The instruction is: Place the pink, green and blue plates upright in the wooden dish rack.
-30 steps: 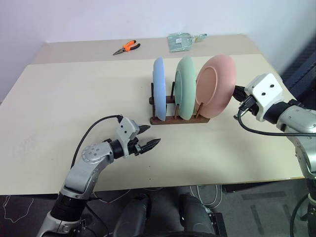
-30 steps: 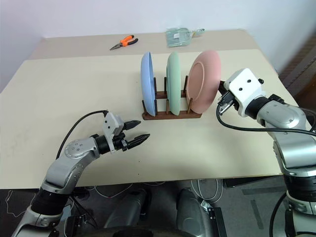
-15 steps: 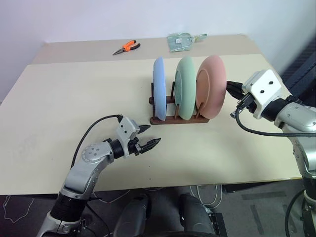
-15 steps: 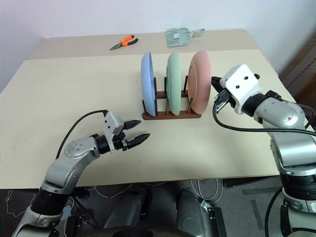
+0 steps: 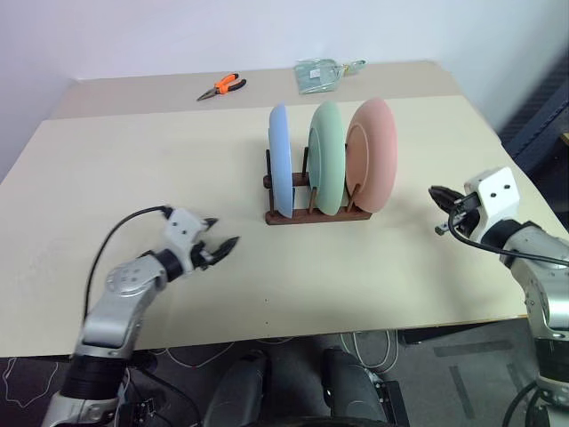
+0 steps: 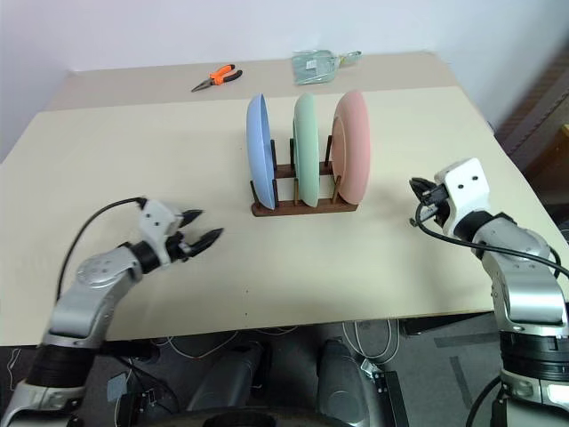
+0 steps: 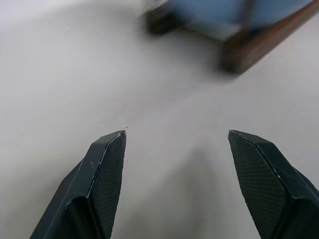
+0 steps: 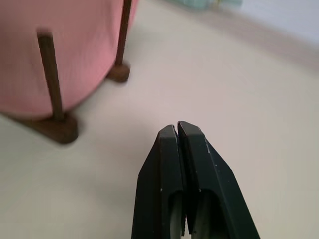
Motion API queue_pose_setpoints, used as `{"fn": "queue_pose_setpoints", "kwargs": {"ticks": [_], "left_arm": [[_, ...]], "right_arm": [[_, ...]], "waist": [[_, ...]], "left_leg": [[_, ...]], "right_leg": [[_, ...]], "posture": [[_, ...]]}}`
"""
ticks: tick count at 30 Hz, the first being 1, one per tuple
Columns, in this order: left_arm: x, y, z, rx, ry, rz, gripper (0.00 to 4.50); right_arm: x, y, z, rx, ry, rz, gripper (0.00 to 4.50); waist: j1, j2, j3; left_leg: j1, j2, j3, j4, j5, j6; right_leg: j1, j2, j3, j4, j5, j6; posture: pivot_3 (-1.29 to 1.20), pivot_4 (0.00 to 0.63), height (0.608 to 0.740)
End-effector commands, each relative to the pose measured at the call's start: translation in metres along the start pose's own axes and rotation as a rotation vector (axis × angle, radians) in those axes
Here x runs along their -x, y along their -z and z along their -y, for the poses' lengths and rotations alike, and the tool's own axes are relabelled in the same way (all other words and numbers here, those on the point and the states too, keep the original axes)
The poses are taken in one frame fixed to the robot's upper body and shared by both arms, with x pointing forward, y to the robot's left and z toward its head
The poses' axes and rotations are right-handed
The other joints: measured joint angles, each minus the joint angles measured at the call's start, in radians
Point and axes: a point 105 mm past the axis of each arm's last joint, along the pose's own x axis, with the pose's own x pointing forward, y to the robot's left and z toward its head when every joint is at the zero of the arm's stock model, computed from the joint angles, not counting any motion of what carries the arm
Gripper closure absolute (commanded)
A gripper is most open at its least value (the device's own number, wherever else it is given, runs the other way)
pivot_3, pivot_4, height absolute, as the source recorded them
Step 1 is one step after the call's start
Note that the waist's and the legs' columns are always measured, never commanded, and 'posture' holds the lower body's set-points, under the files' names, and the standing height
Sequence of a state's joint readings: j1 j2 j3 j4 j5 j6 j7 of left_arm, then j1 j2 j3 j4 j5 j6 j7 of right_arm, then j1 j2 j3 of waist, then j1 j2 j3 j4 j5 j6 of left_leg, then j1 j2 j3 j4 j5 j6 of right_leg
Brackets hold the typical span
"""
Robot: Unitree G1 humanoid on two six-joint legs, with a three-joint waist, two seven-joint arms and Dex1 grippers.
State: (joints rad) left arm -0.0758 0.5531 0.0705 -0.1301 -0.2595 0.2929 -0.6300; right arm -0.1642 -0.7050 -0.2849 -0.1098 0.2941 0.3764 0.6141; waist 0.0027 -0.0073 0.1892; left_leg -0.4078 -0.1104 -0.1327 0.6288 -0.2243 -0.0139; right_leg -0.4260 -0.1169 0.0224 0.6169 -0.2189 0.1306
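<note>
The blue plate (image 5: 279, 160), the green plate (image 5: 326, 157) and the pink plate (image 5: 372, 153) all stand upright in the wooden dish rack (image 5: 307, 213) on the desk (image 5: 133, 178). The left gripper (image 5: 221, 246) has its fingers spread and empty, well apart from the rack. The right gripper (image 5: 440, 192) has its fingers pressed together on nothing, near the pink plate.

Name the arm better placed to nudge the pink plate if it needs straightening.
Right. The right gripper, shut, sits just beside the pink plate at the rack's right end. The left gripper is open, in front and to the left of the blue plate.
</note>
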Motion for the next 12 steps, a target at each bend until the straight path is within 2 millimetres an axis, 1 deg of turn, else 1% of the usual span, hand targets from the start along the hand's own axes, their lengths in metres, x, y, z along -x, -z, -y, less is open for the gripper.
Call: {"fn": "queue_pose_setpoints", "kwargs": {"ticks": [1, 3, 12], "left_arm": [[0.009, -0.002, -0.008, -0.044, -0.033, 0.018, 1.13], [0.012, -0.003, -0.007, -0.043, -0.038, 0.022, 1.13], [0.011, -0.006, 0.003, -0.026, -0.04, 0.042, 1.13]], "right_arm": [[0.0, -0.009, 0.001, 0.004, -0.01, 0.064, 4.48], [-0.003, -0.004, -0.003, -0.003, -0.018, 0.059, 4.48], [-0.019, 0.01, -0.01, -0.035, -0.036, 0.06, 4.48]], "waist": [[0.004, 0.0, 0.0], [0.006, -0.001, 0.0], [0.005, 0.0, 0.0]], "left_leg": [[0.0, 0.0, 0.0, 0.0, 0.0, 0.0], [0.0, 0.0, 0.0, 0.0, 0.0, 0.0], [0.0, 0.0, 0.0, 0.0, 0.0, 0.0]], "right_leg": [[0.0, 0.0, 0.0, 0.0, 0.0, 0.0], [0.001, 0.0, 0.0, 0.0, 0.0, 0.0], [0.001, 0.0, 0.0, 0.0, 0.0, 0.0]], "posture": [[0.0, 0.15, 0.732], [0.0, 0.15, 0.732], [0.0, 0.15, 0.732]]}}
